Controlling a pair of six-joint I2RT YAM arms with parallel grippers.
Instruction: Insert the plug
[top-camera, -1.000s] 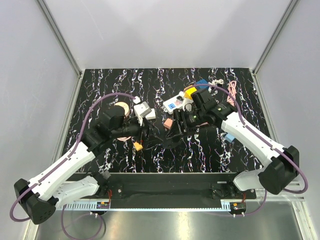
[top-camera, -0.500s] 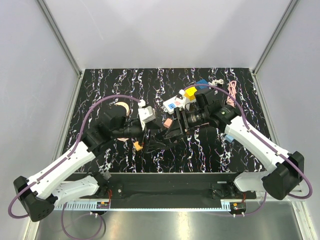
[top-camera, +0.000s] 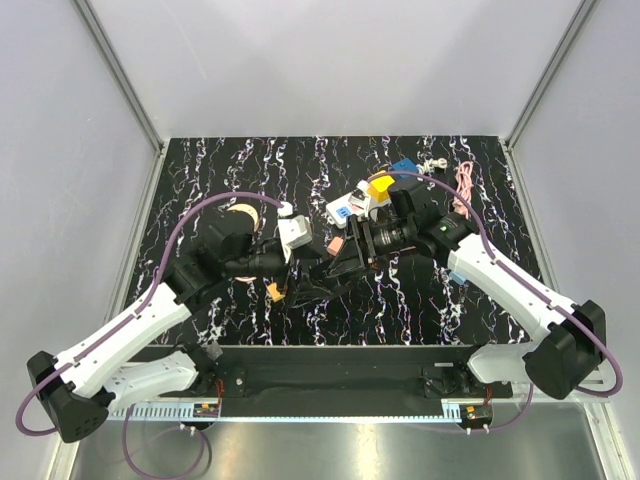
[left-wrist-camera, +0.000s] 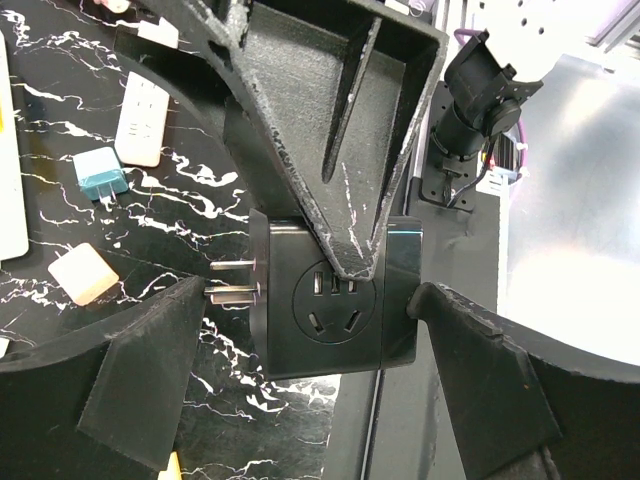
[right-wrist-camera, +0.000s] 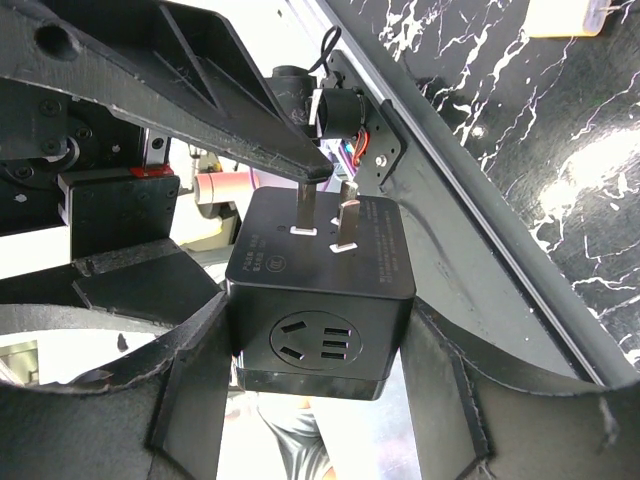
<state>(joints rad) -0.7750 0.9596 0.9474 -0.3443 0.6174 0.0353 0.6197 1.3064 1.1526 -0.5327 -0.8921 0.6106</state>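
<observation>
Over the table (top-camera: 250, 170), one plug cube (right-wrist-camera: 320, 300): right jaws pinch it, left jaws spread.

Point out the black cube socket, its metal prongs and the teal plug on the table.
black cube socket (left-wrist-camera: 335, 322): left wrist view, on its outlet face.
metal prongs (left-wrist-camera: 232, 296): left wrist view, on the lower prong.
teal plug (left-wrist-camera: 100, 172): left wrist view, middle of its body.

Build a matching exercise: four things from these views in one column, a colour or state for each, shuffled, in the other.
1. cube adapter
2. left gripper
3. small plug on the table
4. cable at the far right

A. pink
B. open
C. teal
D. black, clamped in the right gripper

Pairs: 1-D, 2-B, 3-C, 4-A
</observation>
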